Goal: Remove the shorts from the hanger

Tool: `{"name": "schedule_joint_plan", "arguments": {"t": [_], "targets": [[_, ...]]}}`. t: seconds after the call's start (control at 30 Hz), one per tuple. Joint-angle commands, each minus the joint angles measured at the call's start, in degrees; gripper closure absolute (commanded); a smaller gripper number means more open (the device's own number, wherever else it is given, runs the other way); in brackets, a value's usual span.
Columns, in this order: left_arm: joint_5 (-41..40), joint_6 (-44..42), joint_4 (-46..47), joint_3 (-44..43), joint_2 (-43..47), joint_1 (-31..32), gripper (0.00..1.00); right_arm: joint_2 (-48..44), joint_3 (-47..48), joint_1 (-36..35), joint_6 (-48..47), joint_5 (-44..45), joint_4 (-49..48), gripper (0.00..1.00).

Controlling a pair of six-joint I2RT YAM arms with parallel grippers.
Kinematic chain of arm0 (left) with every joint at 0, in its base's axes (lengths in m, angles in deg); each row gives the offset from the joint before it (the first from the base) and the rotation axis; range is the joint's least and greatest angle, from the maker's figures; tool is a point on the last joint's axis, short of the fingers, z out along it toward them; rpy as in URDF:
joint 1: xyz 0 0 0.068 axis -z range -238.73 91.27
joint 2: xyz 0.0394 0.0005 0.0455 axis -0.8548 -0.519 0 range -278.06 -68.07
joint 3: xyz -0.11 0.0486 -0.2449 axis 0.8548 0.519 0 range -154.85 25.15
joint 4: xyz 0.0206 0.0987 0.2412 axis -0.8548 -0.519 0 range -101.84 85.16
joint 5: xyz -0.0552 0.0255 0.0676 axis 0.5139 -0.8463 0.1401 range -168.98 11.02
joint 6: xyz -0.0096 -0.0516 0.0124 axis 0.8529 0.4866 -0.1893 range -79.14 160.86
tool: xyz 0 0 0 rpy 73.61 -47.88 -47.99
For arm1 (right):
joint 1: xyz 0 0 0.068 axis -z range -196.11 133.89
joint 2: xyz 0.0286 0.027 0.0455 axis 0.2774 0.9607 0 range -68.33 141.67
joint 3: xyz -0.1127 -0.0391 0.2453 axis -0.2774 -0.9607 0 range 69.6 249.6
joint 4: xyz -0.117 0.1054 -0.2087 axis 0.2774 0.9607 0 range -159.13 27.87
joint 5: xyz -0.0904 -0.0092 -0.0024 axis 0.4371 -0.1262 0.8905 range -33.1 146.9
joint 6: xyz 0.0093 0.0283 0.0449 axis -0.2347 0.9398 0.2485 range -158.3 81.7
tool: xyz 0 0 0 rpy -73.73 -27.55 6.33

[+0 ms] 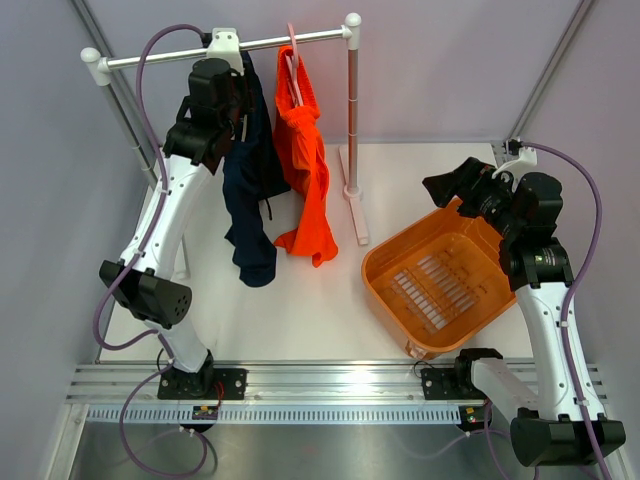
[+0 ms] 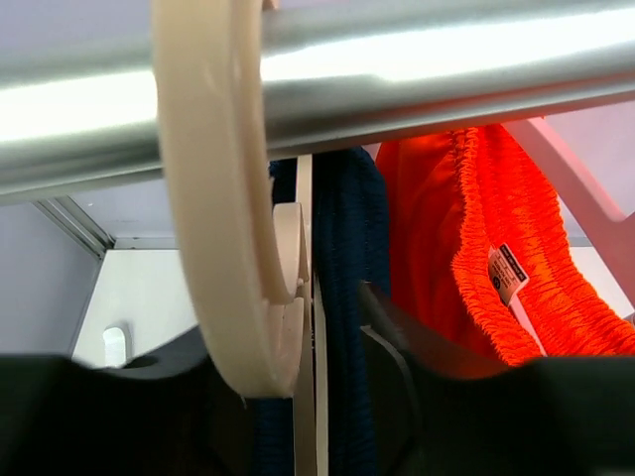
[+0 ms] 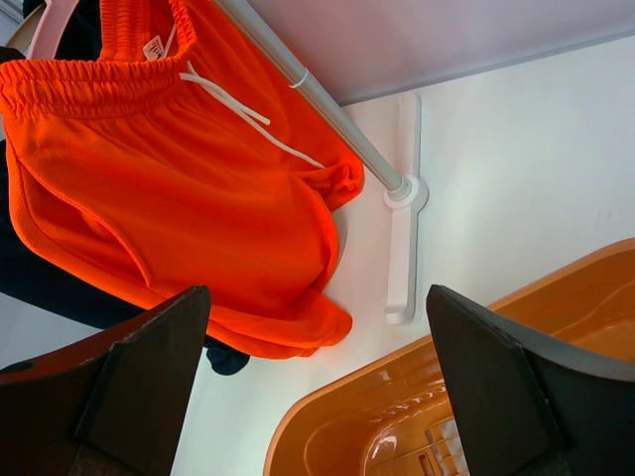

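Observation:
The navy shorts (image 1: 250, 190) hang from a cream hanger (image 2: 208, 198) hooked over the metal rail (image 1: 170, 58). Beside them on the right, the orange shorts (image 1: 305, 170) with a white drawstring (image 3: 238, 109) hang from a pink hanger (image 1: 292, 55). My left gripper (image 1: 235, 120) is up under the rail. In the left wrist view its jaws stand on either side of the navy waistband (image 2: 352, 228) and the hanger's stem. The right finger (image 2: 392, 357) presses the fabric. My right gripper (image 1: 445, 185) hovers open over the basket, holding nothing.
An orange plastic basket (image 1: 372, 272) sits tilted on the table at the right, under the right arm. The rack's right post and white foot (image 1: 355, 205) stand between the shorts and the basket. The orange shorts' hem touches the table.

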Motion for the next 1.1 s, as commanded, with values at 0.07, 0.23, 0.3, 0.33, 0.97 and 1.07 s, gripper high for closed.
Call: {"name": "schedule_joint_plan", "arguments": {"t": [0.07, 0.23, 0.3, 0.33, 0.97, 1.07], "targets": [[1.16, 0.24, 0.04, -2.44, -0.10, -0.42, 0.74, -0.01, 1.56, -0.04, -1.15, 0.55, -0.72, 0.01], [2.04, -0.11, -1.80, -5.94, 0.34, -0.42, 1.00, -0.01, 1.82, 0.05, -1.06, 0.29, -0.63, 0.01], [3.18, -0.11, -2.94, -7.44, 0.60, -0.42, 1.00, -0.01, 1.82, 0.05, -1.06, 0.03, -0.72, 0.01], [3.27, -0.11, -3.47, -8.32, 0.78, -0.42, 1.00, 0.07, 1.82, 0.05, -1.06, -0.15, -0.81, 0.00], [4.15, 4.72, -16.56, -3.41, 15.19, 0.81, 1.00, 2.09, 1.38, 0.05, -1.50, -6.12, -2.82, 0.01], [4.67, 4.73, -20.16, 0.19, 19.05, 2.39, 1.00, 2.62, 1.29, 0.05, -1.68, -11.03, -3.44, 0.01]]}}
